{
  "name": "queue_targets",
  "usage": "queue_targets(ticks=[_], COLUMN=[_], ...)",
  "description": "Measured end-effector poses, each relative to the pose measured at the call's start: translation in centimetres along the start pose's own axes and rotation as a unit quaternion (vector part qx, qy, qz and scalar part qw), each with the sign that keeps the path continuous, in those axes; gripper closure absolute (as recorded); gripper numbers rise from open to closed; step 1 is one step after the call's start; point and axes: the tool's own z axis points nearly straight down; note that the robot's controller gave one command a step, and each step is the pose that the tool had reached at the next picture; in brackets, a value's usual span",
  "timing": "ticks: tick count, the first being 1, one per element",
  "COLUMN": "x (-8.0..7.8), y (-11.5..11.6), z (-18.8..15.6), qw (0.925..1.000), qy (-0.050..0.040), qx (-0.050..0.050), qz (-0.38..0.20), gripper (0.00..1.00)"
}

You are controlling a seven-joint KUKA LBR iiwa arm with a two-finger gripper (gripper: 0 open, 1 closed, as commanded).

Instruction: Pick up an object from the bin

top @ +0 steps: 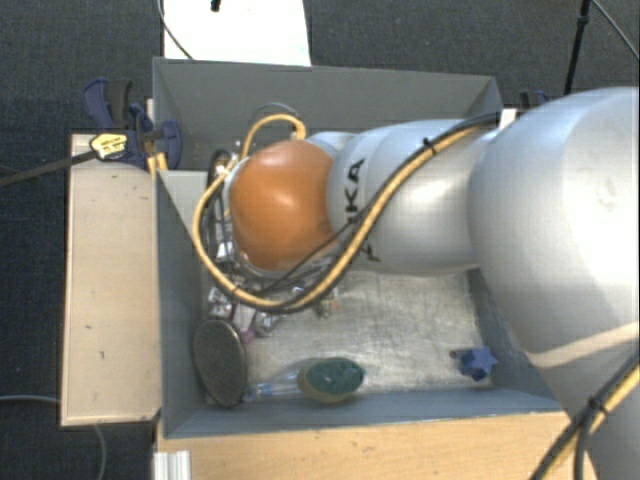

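Working at the left end of the grey metal bin (400, 98), my gripper (238, 310) sits under the orange wrist cover (280, 203), so I can't make out whether it is spread or closed. Nearer the front, a dark grey round disc (220, 363) lies by the left wall, with a green oval pad (332, 378) beside it. I'd centre over the disc, clear of the wall, before closing.

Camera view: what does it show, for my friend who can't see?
A silver robot arm with an orange cover reaches into a grey bin's left side. Near the front are a dark round disc, a green oval thing and a blue thing.
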Motion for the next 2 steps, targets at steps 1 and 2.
queue_targets(ticks=[1, 2], x=[0.2, 0.6], y=[-1.1, -2.4], z=[0.4, -13.8], qw=[0.9946, 0.9942], qy=[0.0055, 0.0061], qx=[-0.007, -0.004], qz=[0.103, 0.107], gripper=[1.00, 1.00])
